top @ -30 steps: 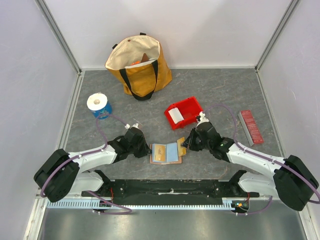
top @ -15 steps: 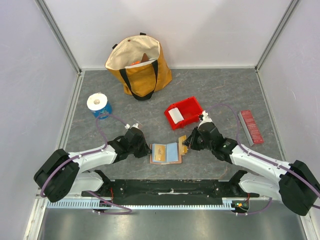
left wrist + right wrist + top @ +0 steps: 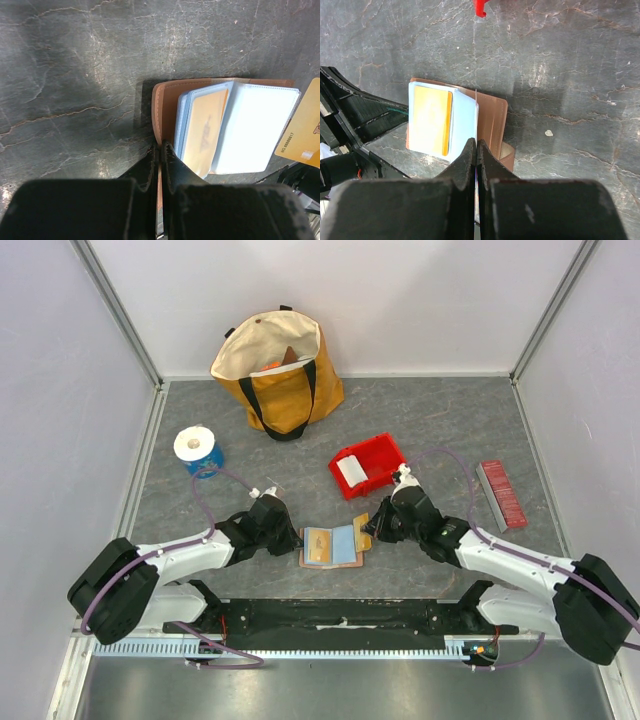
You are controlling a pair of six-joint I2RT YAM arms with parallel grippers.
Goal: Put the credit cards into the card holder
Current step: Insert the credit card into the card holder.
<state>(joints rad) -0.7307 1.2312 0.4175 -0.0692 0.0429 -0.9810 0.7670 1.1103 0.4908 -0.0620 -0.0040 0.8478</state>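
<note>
The tan card holder (image 3: 345,560) lies open on the table between my two arms, its clear sleeves up. A yellowish credit card (image 3: 202,125) sits inside a left sleeve, next to a pale sleeve (image 3: 255,127). My left gripper (image 3: 298,537) is shut on the holder's left leather flap (image 3: 165,102), pinching its edge. My right gripper (image 3: 371,530) is shut on another yellowish credit card (image 3: 301,132) at the holder's right edge. In the right wrist view this card (image 3: 477,102) shows edge-on, standing over the holder's brown right flap (image 3: 492,120).
A red bin (image 3: 380,454) with a white thing inside stands just behind the right gripper. A yellow tote bag (image 3: 280,370) is at the back, a white roll on a blue base (image 3: 197,448) at the left, and a dark-red ribbed bar (image 3: 500,493) at the right.
My right gripper has hardly moved with its card, still close over the holder. The left gripper and the holder have stayed put.
</note>
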